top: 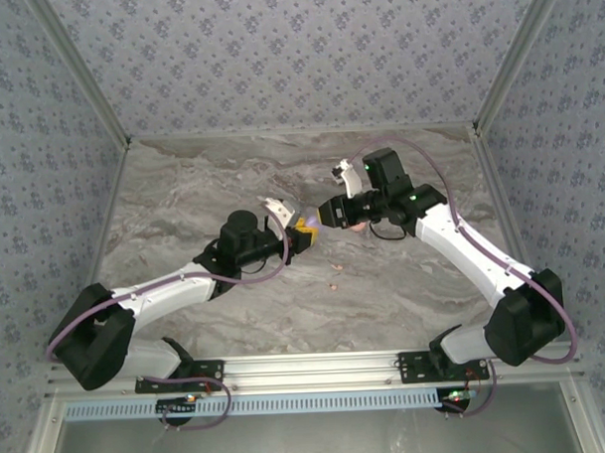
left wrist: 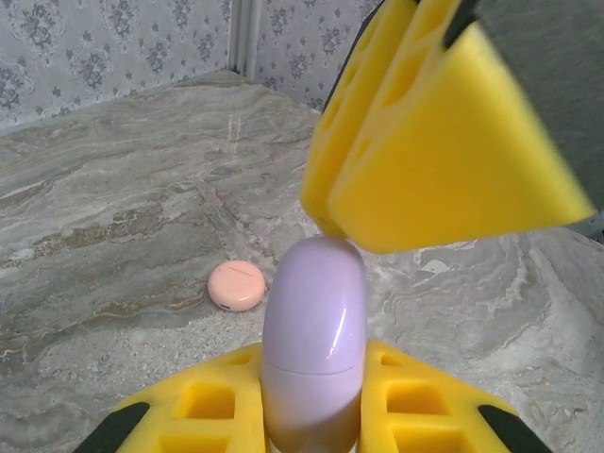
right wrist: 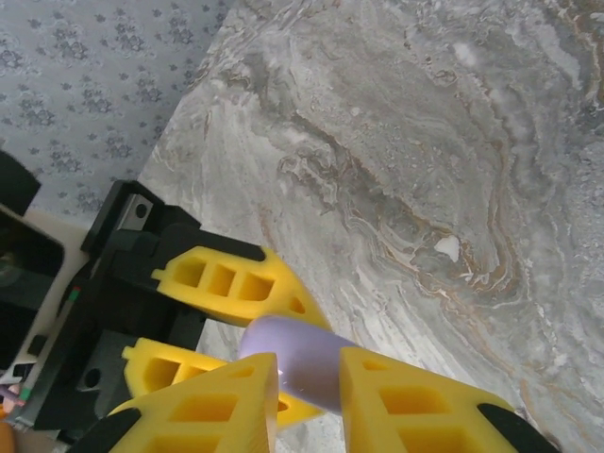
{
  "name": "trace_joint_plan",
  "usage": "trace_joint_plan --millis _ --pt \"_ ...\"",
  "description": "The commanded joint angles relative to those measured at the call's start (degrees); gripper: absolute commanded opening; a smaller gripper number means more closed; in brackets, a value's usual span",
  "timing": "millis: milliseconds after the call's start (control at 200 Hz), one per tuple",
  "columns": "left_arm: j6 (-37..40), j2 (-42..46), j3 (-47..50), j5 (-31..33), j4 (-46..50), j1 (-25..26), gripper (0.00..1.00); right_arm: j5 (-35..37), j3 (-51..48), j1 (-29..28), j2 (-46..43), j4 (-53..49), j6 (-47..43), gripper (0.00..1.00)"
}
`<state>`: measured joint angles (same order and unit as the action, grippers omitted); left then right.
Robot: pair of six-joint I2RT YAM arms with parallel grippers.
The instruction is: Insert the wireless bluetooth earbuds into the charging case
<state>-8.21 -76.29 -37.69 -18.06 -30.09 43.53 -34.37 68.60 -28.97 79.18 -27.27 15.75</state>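
A lilac pill-shaped charging case (left wrist: pixel 313 330) with a seam round its middle stands up between the yellow pads of my left gripper (left wrist: pixel 311 387), which is shut on its lower half. My right gripper (right wrist: pixel 310 377) is part open at the case's (right wrist: pixel 302 354) other end, one yellow finger on each side. In the top view the two grippers meet tip to tip above the table's middle, left gripper (top: pixel 305 231) and right gripper (top: pixel 328 214). Two small pale patches of the marble's pattern show in front of them.
A salmon-pink round case (left wrist: pixel 236 286) lies shut and flat on the marble table (top: pixel 182 191), beneath the right arm in the top view. A tiny white speck (right wrist: pixel 445 247) lies farther out. Patterned walls enclose the table on three sides.
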Motion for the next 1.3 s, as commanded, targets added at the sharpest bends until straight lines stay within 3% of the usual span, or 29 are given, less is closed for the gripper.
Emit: trace_joint_plan --millis 0,195,395,500,755,1299 --pt "-0.8 0.7 -1.5 1.6 -2.9 0.0 0.19 -2.7 1.8 -1.2 0.2 -3.8 -1.9 0.26" --pt "-2.6 0.4 -2.2 5.3 -0.7 -0.3 0.19 1.1 2.2 -1.2 -0.7 -4.6 -1.8 0.26" --pt "-12.3 -3.3 -6.1 9.3 7.6 -4.4 0.19 15.6 1.4 -0.7 -2.9 -6.0 -0.6 0.26" --pt "-15.2 -6.3 -8.9 9.0 12.0 -6.4 0.19 19.1 0.2 0.3 -4.3 -5.6 0.1 0.26" --pt "-17.8 -17.6 -21.8 4.9 27.9 -10.5 0.22 21.0 -6.0 2.9 -6.9 -4.2 1.3 0.27" --pt "-16.7 -46.4 -54.7 -3.6 45.0 -15.6 0.21 20.7 -10.9 3.7 -9.4 -3.5 3.3 0.27"
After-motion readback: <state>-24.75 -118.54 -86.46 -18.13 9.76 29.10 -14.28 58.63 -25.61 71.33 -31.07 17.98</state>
